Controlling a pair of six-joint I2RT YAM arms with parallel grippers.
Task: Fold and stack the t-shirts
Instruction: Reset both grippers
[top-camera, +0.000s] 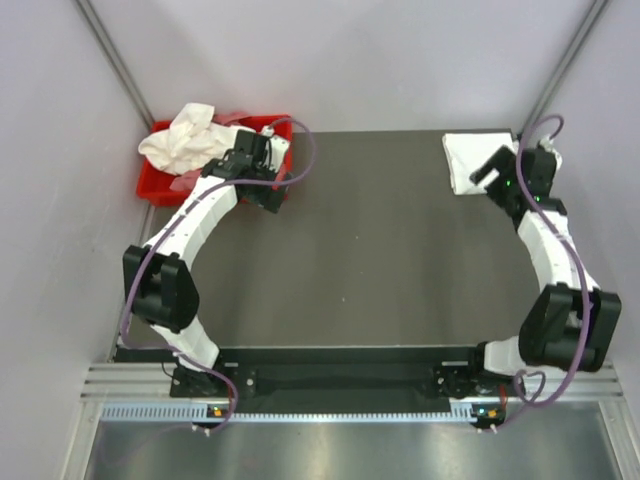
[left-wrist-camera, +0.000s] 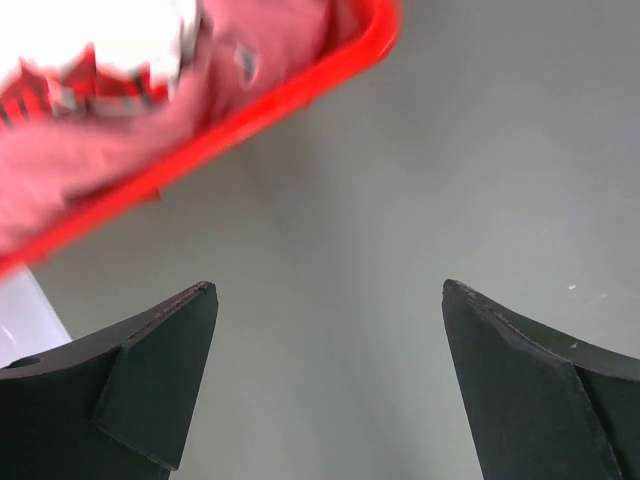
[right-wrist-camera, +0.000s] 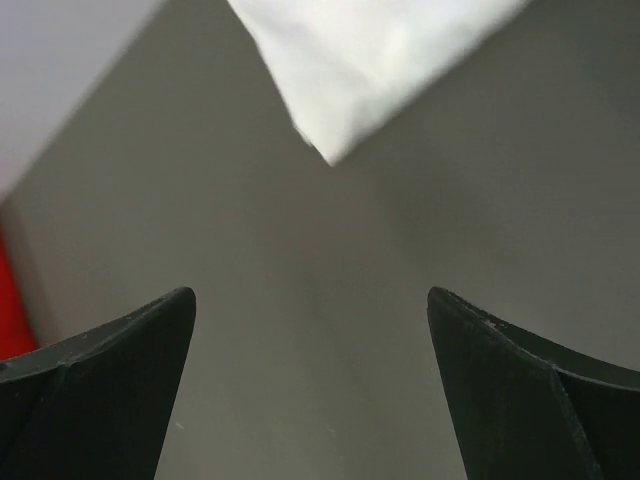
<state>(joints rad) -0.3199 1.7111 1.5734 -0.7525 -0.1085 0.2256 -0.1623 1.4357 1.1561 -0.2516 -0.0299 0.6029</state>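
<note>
Left end effector (left-wrist-camera: 328, 292): jaws spread wide with nothing between them. It hangs over bare tabletop (top-camera: 370, 250), just beside the rim of the red bin (left-wrist-camera: 250, 120).
Left fingers (left-wrist-camera: 150, 380): dark and wedge-shaped, touching neither the bin nor any cloth.
Right end effector (right-wrist-camera: 310, 295): jaws just as wide apart and likewise empty. It is above bare tabletop, near a corner of the folded t-shirt (right-wrist-camera: 380, 60).
Right fingers (right-wrist-camera: 520, 380): apart from the cloth, with grey surface showing between their tips and the shirt's corner.
Folded t-shirt: white, lying flat at the far right corner of the tabletop. In the overhead view the right wrist sits just beside its right edge.
Crumpled t-shirts (top-camera: 185, 140): a loose white heap in the red bin, rising above its rim on the far left side. How many there are cannot be told.
Pinkish material (left-wrist-camera: 90, 150): lies inside the bin under the white heap. What it is cannot be told.
Red bin: stands at the far left corner of the tabletop, its near side closest to the left wrist.
Arms: the left arm curves up the left side and the right arm up the right side. They are well apart, with open tabletop between them.
</note>
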